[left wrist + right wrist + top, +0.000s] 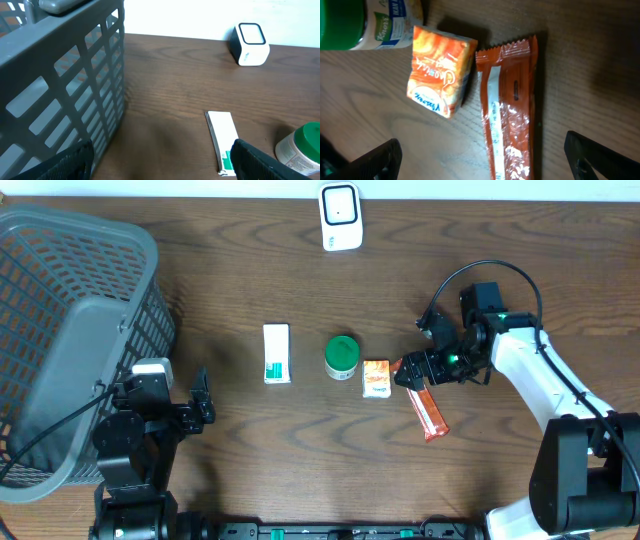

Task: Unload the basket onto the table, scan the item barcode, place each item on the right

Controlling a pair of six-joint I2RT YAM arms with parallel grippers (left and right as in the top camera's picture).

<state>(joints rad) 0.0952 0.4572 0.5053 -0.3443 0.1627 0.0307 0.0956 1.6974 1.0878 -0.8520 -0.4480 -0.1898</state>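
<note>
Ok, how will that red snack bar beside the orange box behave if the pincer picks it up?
The bar will probably crinkle and feel slippery, since its wrapper is glossy film. It looks flat and thin, so it is likely light, and it may flex if pinched at one end. Lying flat, it shouldn't roll.

Right arm (525,365): white shell, black joints, looped black cable (480,270), green light. Left arm (140,430): mostly black.
</note>
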